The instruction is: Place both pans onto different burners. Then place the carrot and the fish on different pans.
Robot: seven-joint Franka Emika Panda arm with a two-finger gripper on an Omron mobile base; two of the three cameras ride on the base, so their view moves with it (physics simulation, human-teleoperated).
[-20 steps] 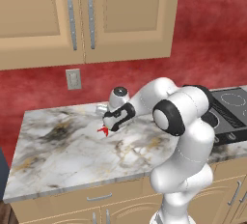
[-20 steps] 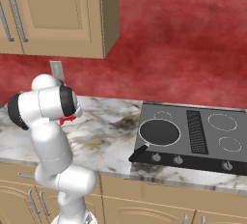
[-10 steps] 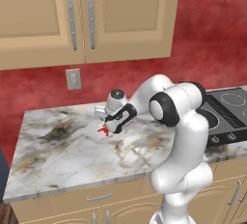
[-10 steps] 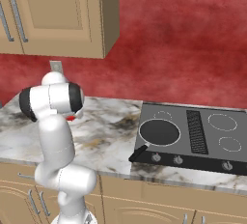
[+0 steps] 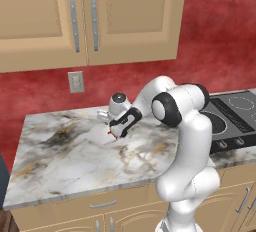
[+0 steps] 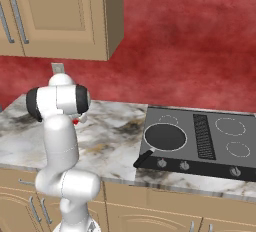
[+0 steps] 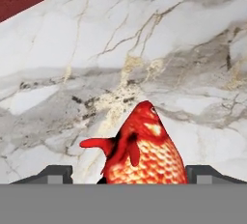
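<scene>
Hand view: fish [image 7: 140,150] sits between claw [image 7: 129,175] tips, head pointing away, above marble desk [image 7: 159,39]; claw appears pinched on fish. Right base view: one pan [image 6: 164,137] already on front-left burner of cooktop [image 6: 220,148]. Second pan and carrot unaccounted for. Judged left: carry fish to pan, then handle rest.

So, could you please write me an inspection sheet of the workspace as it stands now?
Surface: white-and-grey marble counter, flat dark grey cooktop at its right.
Job's things: round dark frying pan on the front-left burner; red-orange scaled fish between the fingertips, above the marble.
Clutter: nothing seen.
Gripper: gripper shut on the fish.
Cables: nothing seen.
Surroundings: tan wooden cabinets, red wall, wall outlet.
</scene>
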